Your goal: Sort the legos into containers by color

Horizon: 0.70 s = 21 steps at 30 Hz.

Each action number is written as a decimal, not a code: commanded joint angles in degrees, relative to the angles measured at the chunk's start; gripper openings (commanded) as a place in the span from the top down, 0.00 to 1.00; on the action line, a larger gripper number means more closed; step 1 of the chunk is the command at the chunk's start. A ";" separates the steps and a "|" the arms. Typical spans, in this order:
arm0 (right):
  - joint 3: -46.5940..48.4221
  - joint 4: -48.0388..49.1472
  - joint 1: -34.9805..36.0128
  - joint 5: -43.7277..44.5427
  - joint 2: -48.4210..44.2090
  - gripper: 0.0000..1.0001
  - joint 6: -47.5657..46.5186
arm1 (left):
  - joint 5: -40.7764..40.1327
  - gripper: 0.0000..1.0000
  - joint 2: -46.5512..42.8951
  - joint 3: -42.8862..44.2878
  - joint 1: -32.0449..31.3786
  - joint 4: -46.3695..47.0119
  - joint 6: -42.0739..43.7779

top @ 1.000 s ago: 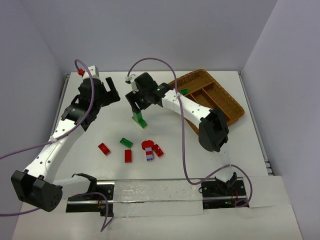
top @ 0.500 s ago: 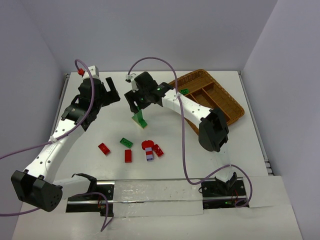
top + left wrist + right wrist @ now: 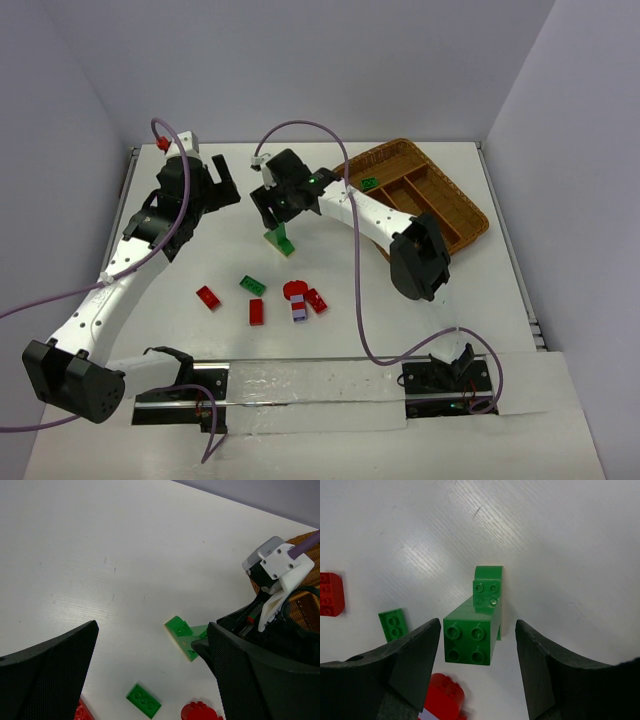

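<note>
A green lego stack [image 3: 471,637], a square brick on a curved flat piece, stands on the white table [image 3: 330,250]. My right gripper [image 3: 477,625] hangs over it, open, one finger on each side with a gap on both; in the top view that gripper [image 3: 272,210] is just above the stack [image 3: 279,240]. My left gripper [image 3: 226,182] is open and empty at the back left, well away from the bricks. Loose legos lie nearer me: red [image 3: 208,297], green [image 3: 252,285], red [image 3: 257,312], a rounded red one [image 3: 295,290], lilac-white [image 3: 298,313]. The wicker tray [image 3: 455,215] holds one green lego [image 3: 369,183].
The right arm's forearm and elbow [image 3: 415,260] cross in front of the tray's left end. The left wrist view shows the right arm's wrist [image 3: 277,570] close by, the green stack [image 3: 182,635] and a flat green brick [image 3: 143,700]. A taped strip [image 3: 300,385] runs along the near edge.
The right arm's elbow has shifted slightly left, and its jaws opened a touch then narrowed again over the green stack, which stays put. The left arm has not moved.
</note>
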 commanded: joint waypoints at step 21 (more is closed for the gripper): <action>-3.57 4.24 -6.17 -14.06 -7.61 1.00 7.93 | 8.25 0.02 2.38 -2.57 0.44 1.62 5.21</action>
